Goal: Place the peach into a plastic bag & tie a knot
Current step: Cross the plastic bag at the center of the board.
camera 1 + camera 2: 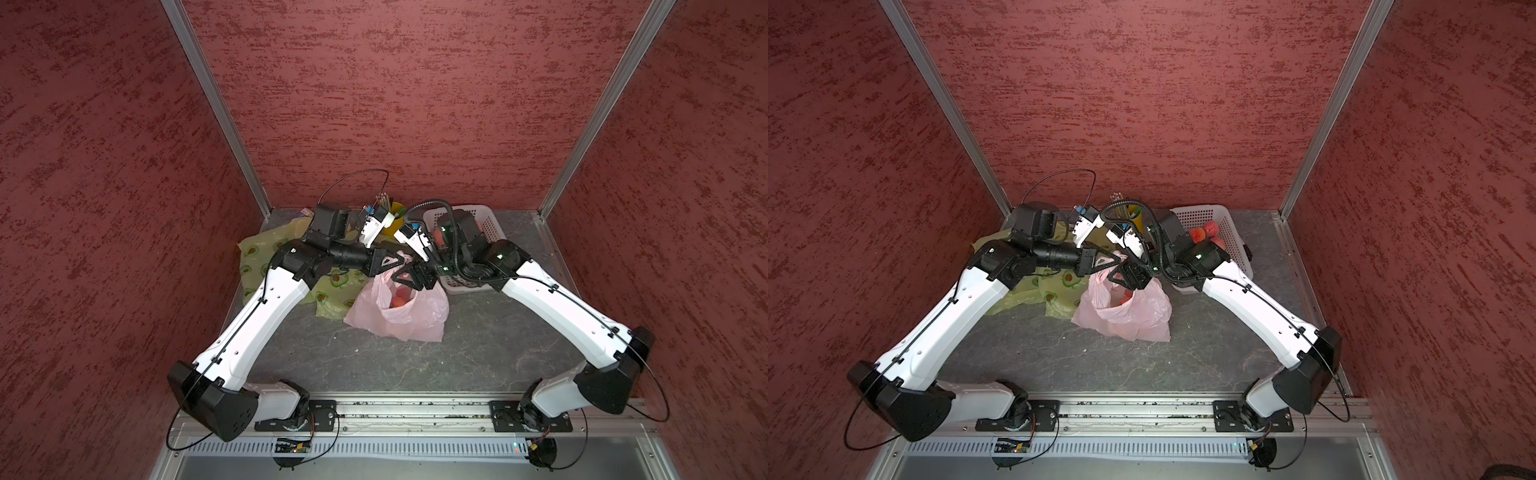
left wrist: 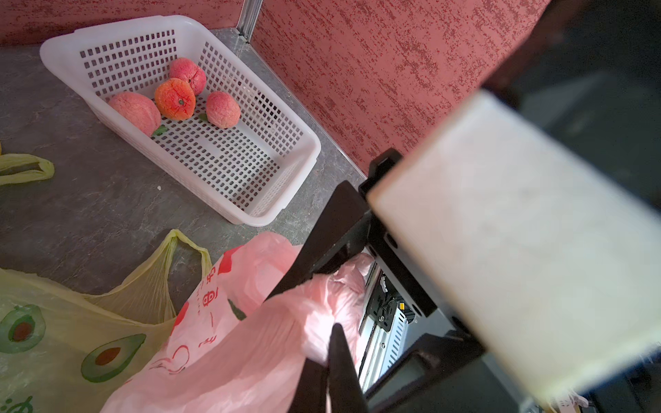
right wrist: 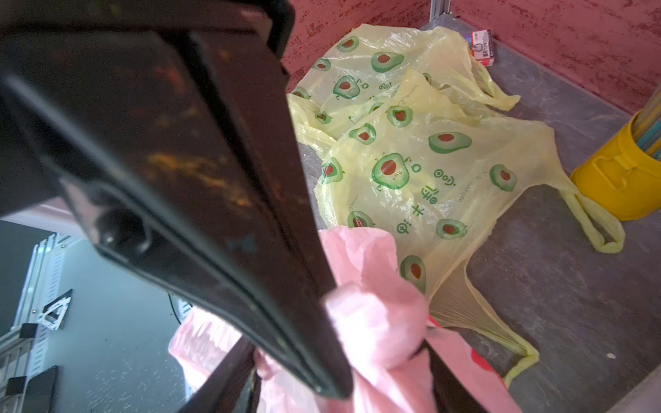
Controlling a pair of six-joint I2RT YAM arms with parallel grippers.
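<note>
**Meeting over the thin pink plastic carrier bag (image 1: 409, 322), with the round orange-red peach (image 1: 400, 298) lying inside it**

The left gripper (image 2: 327, 361) has its two black fingers (image 2: 341, 354) pressed flat together, and a gathered strip of the bag's rim is pinched between them. The right gripper (image 3: 336, 341) faces the same bunch from the opposite side. Its black fingers (image 3: 447, 372) stand partly apart, one on each side of a crumpled wad of pink film that fills the gap. One finger touches the wad, but I cannot tell whether the pair actually squeezes it.

In both top views the two sets of fingertips sit almost against each other, just above the bag's open mouth. The peach lies below them, down inside the bag. It shows through the mouth as an orange-red shape, apart from both grippers and touched by neither.

The bag's body slumps on the dark grey stone-patterned tabletop (image 1: 415, 365). On the left arm's side, the pale yellow-green plastic bags printed with avocados (image 3: 411, 161) lie flat, one edge against the pink film. On the right arm's side stands the white perforated plastic basket (image 2: 307, 143), near the bag. It holds four loose pink and orange peaches (image 2: 179, 98) at one end. The yellow cylindrical cup of sticks (image 3: 615, 178) stands by the back wall.
</note>
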